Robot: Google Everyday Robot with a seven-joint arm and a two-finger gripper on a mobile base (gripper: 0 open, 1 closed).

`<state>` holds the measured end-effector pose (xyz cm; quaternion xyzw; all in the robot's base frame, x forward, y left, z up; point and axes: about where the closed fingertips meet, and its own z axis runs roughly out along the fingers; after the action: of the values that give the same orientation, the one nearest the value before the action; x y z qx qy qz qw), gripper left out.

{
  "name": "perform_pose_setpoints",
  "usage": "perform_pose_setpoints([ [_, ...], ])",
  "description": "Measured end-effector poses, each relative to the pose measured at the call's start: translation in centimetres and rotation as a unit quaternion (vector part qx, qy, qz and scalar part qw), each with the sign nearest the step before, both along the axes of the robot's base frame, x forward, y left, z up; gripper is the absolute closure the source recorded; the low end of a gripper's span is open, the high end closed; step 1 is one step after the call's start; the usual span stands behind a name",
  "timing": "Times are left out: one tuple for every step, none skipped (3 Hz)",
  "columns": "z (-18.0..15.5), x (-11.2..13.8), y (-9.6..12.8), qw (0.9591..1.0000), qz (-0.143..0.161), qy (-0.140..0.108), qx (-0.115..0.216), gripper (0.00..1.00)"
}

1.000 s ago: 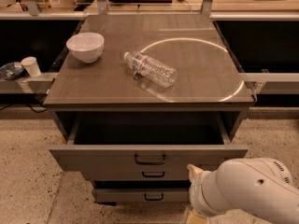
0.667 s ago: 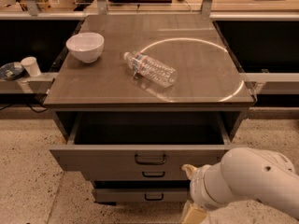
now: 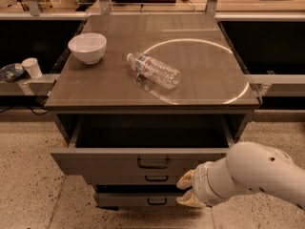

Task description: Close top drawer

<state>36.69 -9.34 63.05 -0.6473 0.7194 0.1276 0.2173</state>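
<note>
Camera view shows you a brown worktop (image 3: pixel 205 80) carrying a white bowl (image 3: pixel 87 47) and a bottle (image 3: pixel 154 70) on its side, above speckled floor (image 3: pixel 28 175). The arm (image 3: pixel 257 173) enters low from the right. Its pincer (image 3: pixel 187 191) is spread and empty, in front of the lower drawers. The top drawer (image 3: pixel 95 160) stands pulled out toward the camera, front running left-right.

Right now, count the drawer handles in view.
3 handles: one on the open top drawer, one on the front just below, one on the lowest front. The gripper hangs right of the lower two.
</note>
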Motion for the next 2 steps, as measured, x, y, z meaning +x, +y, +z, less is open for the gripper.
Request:
perform_pose_setpoints([
  [-0.54,0.86,0.1,1.0,0.001,-0.009,0.0,0.86],
  [-1.28,1.84,0.03,0.9993,-0.025,-0.024,-0.01,0.83],
])
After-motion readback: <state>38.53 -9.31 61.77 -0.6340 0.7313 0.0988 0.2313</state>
